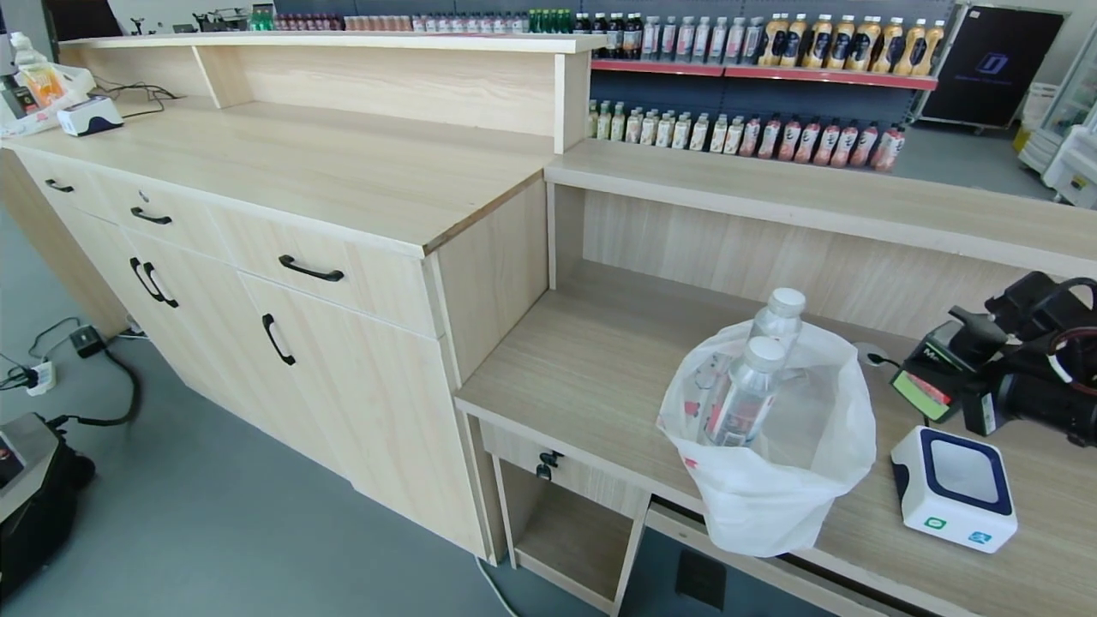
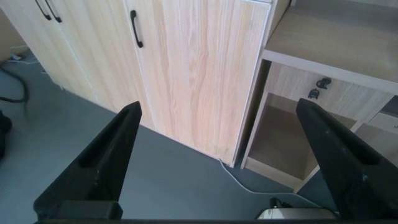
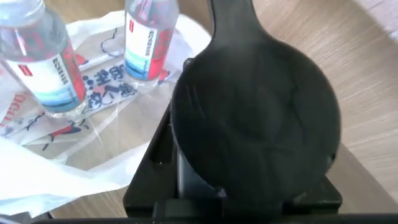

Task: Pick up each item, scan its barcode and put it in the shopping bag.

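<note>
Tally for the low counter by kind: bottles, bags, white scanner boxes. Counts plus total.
water bottles: 2, both standing in the bag
shopping bag: 1
white barcode scanner: 1, beside the bag
Total: 4

Open white shopping bag, two clear water bottles upright inside

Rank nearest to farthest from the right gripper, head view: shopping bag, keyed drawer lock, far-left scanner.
1. shopping bag: just left of the right gripper, on the lower counter.
2. keyed drawer lock: past the bag, under that counter's front edge.
3. far-left scanner: on the higher counter, far end.
</note>
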### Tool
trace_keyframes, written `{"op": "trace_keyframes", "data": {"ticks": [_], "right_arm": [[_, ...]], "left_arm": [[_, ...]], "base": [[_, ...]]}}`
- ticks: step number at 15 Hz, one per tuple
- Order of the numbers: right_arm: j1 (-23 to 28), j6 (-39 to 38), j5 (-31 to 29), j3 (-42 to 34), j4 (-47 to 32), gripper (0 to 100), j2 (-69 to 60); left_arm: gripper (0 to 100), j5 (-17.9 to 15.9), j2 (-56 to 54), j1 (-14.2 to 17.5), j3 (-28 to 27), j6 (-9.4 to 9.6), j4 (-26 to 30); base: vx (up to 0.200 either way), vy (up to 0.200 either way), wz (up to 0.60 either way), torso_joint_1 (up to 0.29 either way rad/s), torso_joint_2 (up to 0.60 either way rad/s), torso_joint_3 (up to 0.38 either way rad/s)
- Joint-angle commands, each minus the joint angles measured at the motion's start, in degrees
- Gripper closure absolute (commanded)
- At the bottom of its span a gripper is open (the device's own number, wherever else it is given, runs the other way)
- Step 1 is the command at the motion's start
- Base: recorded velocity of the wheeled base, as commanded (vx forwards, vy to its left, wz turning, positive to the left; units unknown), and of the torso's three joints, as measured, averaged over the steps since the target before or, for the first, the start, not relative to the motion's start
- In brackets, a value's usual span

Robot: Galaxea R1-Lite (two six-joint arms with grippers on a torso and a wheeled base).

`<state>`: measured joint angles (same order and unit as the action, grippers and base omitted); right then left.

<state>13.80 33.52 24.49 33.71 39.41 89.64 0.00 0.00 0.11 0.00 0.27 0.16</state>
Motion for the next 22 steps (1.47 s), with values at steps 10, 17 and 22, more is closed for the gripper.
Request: {"op": "trace_keyframes", "data": {"ticks": [10,17,22], "right_arm": [[-10.20,-9.18,0.29,3.38,9.63,100,20.67],[-11.69,-9.18,0.38,5.05,11.21,100,25.68],[-11.95,-9.18,0.29,4.70,10.95,100,27.52]], "left_arm": [[0,0.00,0.00,0.07,0.00,0.00,0.02],[0,0.00,0.00,0.07,0.00,0.00,0.02],[0,0.00,0.00,-0.02,0.00,0.00,0.02]], "base": [[0.000,0.000,0.00,0.000,0.00,0.000],[0.000,0.000,0.00,0.000,0.00,0.000],[0.000,0.000,0.00,0.000,0.00,0.000]]}}
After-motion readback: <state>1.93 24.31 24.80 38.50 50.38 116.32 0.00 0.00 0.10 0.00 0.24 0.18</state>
